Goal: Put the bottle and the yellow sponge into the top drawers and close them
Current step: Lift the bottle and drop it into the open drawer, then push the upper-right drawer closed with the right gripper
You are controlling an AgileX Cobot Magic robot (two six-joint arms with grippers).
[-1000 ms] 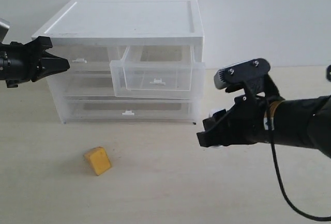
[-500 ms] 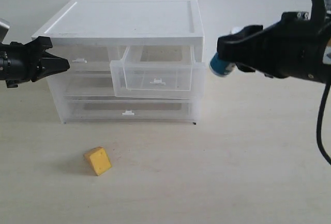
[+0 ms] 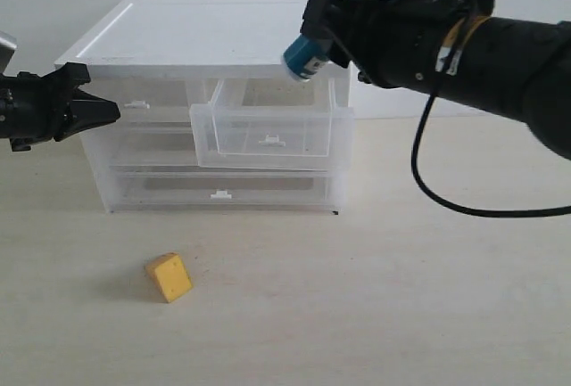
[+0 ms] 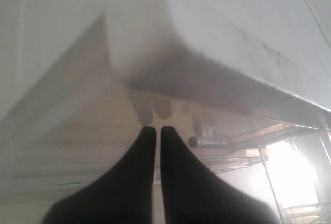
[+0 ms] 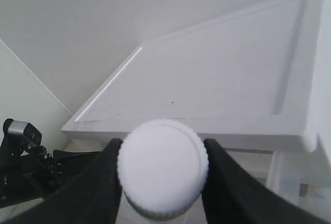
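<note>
My right gripper [image 3: 314, 40] is shut on the bottle [image 3: 304, 56], held in the air above the pulled-out right top drawer [image 3: 268, 127], cap end toward my right wrist camera. The right wrist view shows the white cap [image 5: 162, 167] clamped between the black fingers [image 5: 98, 182]. The left top drawer [image 3: 147, 101] is pushed in, its tab handle [image 3: 136, 102] just right of my left gripper [image 3: 114, 111]. That gripper [image 4: 158, 129] is shut with nothing in it, close to the cabinet front. The yellow sponge [image 3: 169, 277] lies on the table in front of the cabinet.
The white cabinet [image 3: 214, 34] has a flat rimmed top and two full-width lower drawers [image 3: 219, 192], both pushed in. A black cable [image 3: 428, 172] hangs from my right arm. Pale wooden table [image 3: 357, 315] spreads in front.
My right gripper has lifted the bottle from near the table at the right, up and leftward, to above the open right top drawer. The left gripper and the sponge have stayed put.
</note>
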